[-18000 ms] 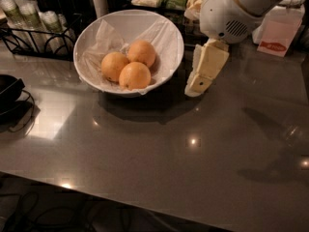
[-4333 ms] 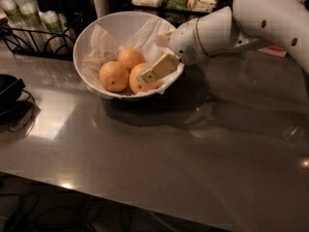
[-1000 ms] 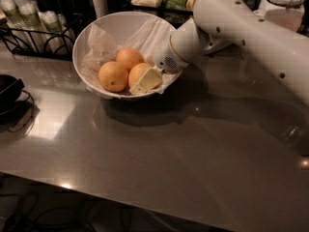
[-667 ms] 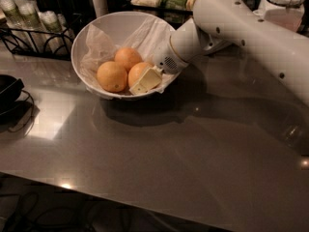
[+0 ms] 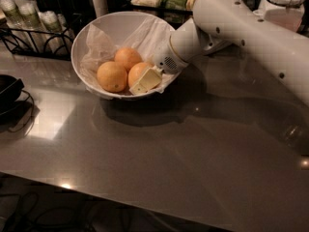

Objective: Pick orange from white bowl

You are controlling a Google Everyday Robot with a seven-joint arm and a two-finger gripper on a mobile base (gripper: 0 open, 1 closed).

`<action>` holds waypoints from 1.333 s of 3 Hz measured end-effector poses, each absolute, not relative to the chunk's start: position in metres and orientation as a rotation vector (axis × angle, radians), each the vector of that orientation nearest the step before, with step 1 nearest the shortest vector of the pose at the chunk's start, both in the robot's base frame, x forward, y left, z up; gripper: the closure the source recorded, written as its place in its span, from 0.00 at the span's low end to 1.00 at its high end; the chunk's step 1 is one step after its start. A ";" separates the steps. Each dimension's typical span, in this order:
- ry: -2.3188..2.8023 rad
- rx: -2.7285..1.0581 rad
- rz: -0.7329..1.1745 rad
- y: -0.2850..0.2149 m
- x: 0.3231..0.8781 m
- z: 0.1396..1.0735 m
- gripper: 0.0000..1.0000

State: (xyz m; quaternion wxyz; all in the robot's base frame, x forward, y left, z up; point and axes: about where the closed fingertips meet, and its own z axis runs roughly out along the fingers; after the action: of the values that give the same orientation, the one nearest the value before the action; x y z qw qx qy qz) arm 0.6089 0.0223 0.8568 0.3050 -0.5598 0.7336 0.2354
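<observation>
The tool (image 5: 146,80) reaches into the white bowl (image 5: 117,19) from the right and lies against the rightmost orange (image 5: 136,70); whether it grips that fruit cannot be told. The left orange (image 5: 111,76) and the rear orange (image 5: 128,58) lie just beside it on crinkled paper (image 5: 98,41), and the bowl sits on the grey desk (image 5: 164,153).

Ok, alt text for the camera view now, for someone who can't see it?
The robot's end effector reaches into the white bowl and sits against one orange, with two more oranges beside it on crinkled paper. The bowl stands on a grey table.
</observation>
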 end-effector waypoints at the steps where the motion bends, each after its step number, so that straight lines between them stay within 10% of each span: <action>1: 1.942 -1.482 0.624 0.022 0.609 0.857 1.00; 4: 1.887 -1.473 0.640 0.023 0.602 0.872 1.00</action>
State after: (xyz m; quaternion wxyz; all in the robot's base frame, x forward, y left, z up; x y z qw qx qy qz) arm 0.6022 0.0225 0.8724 0.3257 -0.5621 0.7200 0.2440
